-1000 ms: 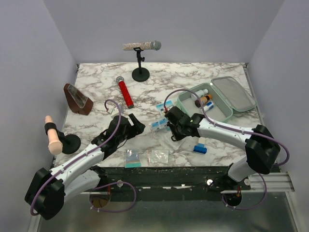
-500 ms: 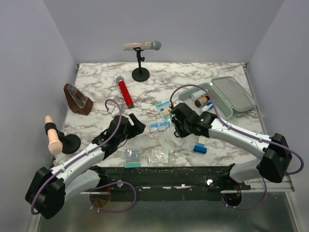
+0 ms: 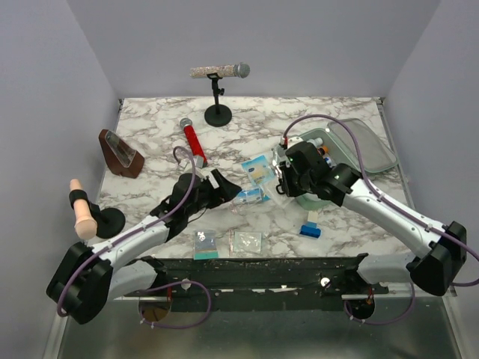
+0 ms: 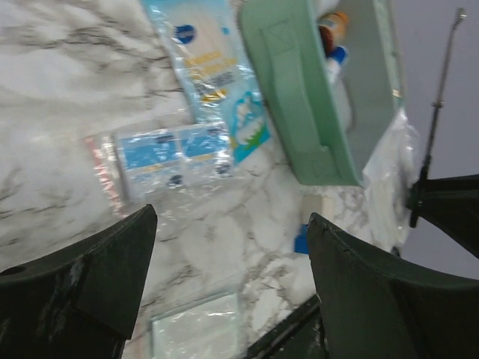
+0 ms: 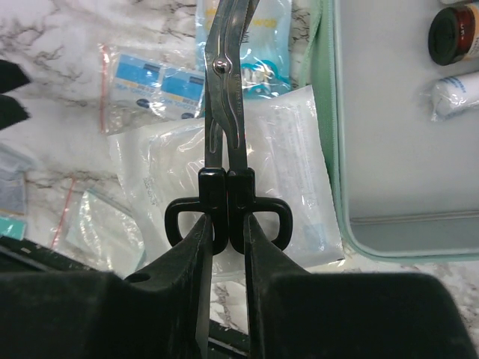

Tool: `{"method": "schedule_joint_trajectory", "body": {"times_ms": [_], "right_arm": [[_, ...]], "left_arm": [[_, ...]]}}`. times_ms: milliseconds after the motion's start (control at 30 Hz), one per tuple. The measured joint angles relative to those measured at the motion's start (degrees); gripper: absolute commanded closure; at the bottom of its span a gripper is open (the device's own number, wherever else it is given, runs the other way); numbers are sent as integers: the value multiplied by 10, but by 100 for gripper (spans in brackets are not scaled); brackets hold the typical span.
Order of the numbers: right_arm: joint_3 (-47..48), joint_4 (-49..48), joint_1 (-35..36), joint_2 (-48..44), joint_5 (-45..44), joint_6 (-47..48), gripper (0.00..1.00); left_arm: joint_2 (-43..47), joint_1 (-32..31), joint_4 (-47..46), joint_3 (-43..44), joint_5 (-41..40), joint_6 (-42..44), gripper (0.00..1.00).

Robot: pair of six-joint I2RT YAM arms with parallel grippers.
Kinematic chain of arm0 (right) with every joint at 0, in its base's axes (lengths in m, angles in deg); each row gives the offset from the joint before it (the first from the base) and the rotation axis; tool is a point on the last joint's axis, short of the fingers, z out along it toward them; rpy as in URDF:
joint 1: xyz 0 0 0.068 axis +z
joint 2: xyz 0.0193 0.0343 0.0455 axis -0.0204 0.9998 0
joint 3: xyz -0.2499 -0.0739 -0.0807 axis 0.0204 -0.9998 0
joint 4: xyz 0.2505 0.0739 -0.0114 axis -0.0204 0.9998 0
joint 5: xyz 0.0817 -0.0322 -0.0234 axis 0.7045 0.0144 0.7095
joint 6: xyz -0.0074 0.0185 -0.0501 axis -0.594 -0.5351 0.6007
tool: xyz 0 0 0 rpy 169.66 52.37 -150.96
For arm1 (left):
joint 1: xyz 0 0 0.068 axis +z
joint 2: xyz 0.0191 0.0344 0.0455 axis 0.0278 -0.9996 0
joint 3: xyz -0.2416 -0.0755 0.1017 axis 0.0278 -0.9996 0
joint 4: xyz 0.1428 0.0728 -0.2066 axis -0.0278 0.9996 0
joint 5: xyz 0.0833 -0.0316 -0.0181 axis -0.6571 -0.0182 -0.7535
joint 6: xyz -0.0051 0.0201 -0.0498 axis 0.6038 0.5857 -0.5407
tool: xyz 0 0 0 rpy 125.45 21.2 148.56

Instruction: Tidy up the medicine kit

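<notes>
The mint-green medicine kit (image 3: 352, 176) lies open at the right, its lid (image 3: 372, 146) folded back, with small bottles (image 3: 320, 146) inside. It also shows in the left wrist view (image 4: 299, 97) and the right wrist view (image 5: 404, 149). My right gripper (image 3: 283, 176) (image 5: 228, 224) is shut on the black handles of metal scissors (image 5: 224, 82), held above the kit's left edge. A clear packet (image 5: 299, 172) hangs behind them. My left gripper (image 3: 226, 188) (image 4: 228, 217) is open and empty, just left of a bag of blue-and-white sachets (image 3: 251, 196) (image 4: 176, 157).
A light-blue pouch (image 3: 259, 170) lies beside the kit. A small blue-and-white box (image 3: 310, 226) and two clear packets (image 3: 203, 243) (image 3: 247, 241) lie near the front edge. A red microphone (image 3: 193, 142), a mic stand (image 3: 218, 112) and a brown metronome (image 3: 120, 153) stand behind.
My right gripper has risen and moved right toward the kit, carrying the scissors and the clear packet. My left gripper has reached forward and right toward the sachet bag.
</notes>
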Motion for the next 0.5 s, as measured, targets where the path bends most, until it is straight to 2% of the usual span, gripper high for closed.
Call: {"method": "schedule_joint_trajectory", "body": {"times_ms": [133,267,500], "right_arm": [[0,-1,0,-33,31,-6,79],[0,-1,0,-56,48,-12,80],[-1,-1,0,-59,57,-15,81]], "left_arm": [[-75,-4,-145,12,98,-42,10],[-123,-26,-248,34,157,-76,9],[-132,-57,-316,65,190,-88,9]]}}
